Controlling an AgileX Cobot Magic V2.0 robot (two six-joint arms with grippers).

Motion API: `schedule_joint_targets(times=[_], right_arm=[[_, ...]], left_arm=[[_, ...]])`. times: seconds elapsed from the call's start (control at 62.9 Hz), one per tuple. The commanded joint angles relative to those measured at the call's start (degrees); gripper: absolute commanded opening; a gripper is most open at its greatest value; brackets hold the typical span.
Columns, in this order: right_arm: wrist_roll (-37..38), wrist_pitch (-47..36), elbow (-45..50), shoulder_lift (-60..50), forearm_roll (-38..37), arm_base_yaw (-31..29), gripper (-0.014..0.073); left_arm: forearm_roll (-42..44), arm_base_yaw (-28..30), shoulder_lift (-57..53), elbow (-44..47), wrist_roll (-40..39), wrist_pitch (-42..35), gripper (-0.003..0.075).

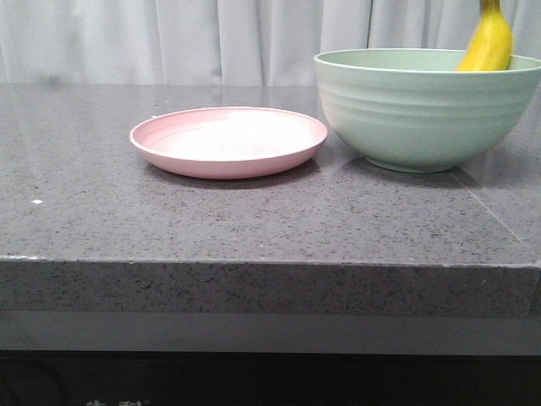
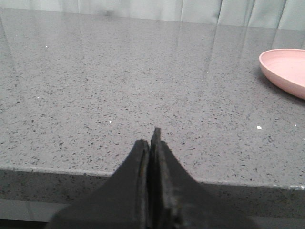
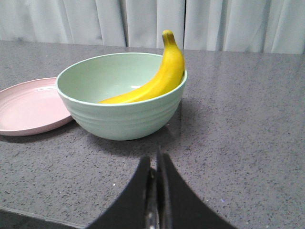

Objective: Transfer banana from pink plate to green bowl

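The left gripper (image 2: pixel 151 143) sits clenched on nothing over bare countertop (image 1: pixel 254 220), well apart from the pink plate (image 1: pixel 228 140), which holds nothing. In the green bowl (image 1: pixel 423 110) the banana (image 3: pixel 155 81) leans on the rim, 1 end poking above it; a knock to the bowl could tip it out. The right gripper (image 3: pixel 155 164), pressed together and holding nothing, is near the bowl. The front view crops the banana's top, and neither arm appears there.

Even, soft overhead light, faint shadows under the dishes, mild sheen on the countertop (image 1: pixel 254 220)
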Motion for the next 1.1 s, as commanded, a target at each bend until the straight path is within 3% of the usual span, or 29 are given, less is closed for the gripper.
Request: schedule_joint_targets(times=[0.0, 0.254, 0.413, 1.081], right_arm=[[-0.14, -6.19, -0.3, 0.32, -1.56, -0.17, -0.0048], [-0.14, -9.39, 12.97, -7.06, -0.09, -8.1, -0.0048], [-0.14, -15.63, 19.6, -6.98, 0.27, -9.52, -0.0048], [-0.14, -14.29, 19.52, -6.98, 0.27, -9.46, -0.0048]], left_arm=[[-0.13, -0.45, -1.39, 0.27, 0.03, -4.71, -0.0018], [-0.13, -0.45, -1.25, 0.27, 0.03, -4.71, -0.0018], [-0.13, -0.45, -1.27, 0.27, 0.03, -4.71, -0.0018], [-0.13, -0.45, -1.27, 0.27, 0.03, -4.71, -0.0018]])
